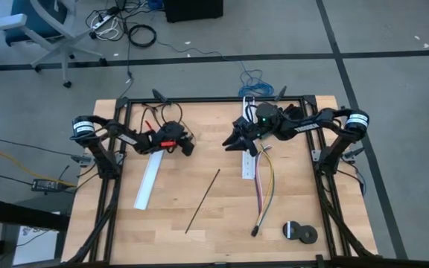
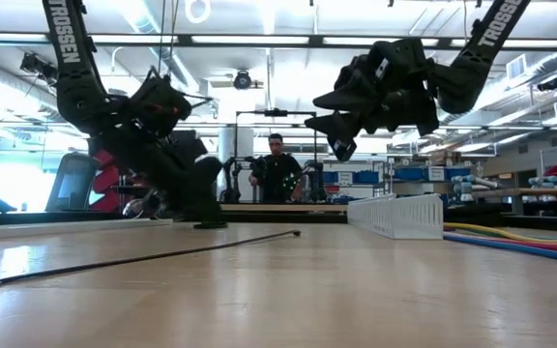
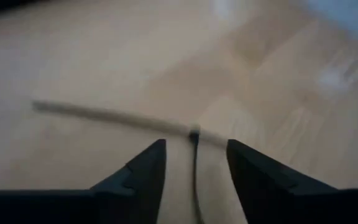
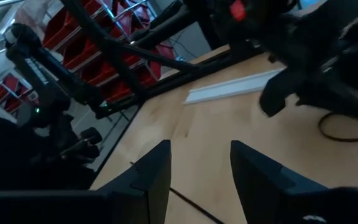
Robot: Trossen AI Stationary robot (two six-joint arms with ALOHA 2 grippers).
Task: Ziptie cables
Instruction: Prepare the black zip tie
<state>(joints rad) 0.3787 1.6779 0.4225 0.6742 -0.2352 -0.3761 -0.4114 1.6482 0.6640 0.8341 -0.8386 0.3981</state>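
Note:
A straight black ziptie [image 1: 203, 201] lies flat on the table's middle and shows in the low view [image 2: 162, 253]. The cables [image 1: 265, 182], yellow, purple and pinkish, lie right of it, with their dark end [image 1: 255, 231] toward the near edge. My left gripper [image 1: 190, 146] is low over the far-left part of the table, open [image 3: 196, 144]. A thin black strip [image 3: 195, 168] runs between its fingers. My right gripper [image 1: 232, 143] hangs open above the table [image 2: 341, 130], far of the cables and facing the left gripper [image 4: 201, 146]. My left gripper points down at the table with its open fingers on either side of the thin black strip [image 3: 194, 140]. Whether the fingers touch the strip I cannot tell.
A white slotted channel [image 1: 249, 165] lies beside the cables' far end. A plain white channel [image 1: 149, 182] lies near the left gripper. A black tape roll [image 1: 300, 232] sits at the near right. A person [image 2: 277, 169] stands far behind the table. Bare wood lies around the ziptie.

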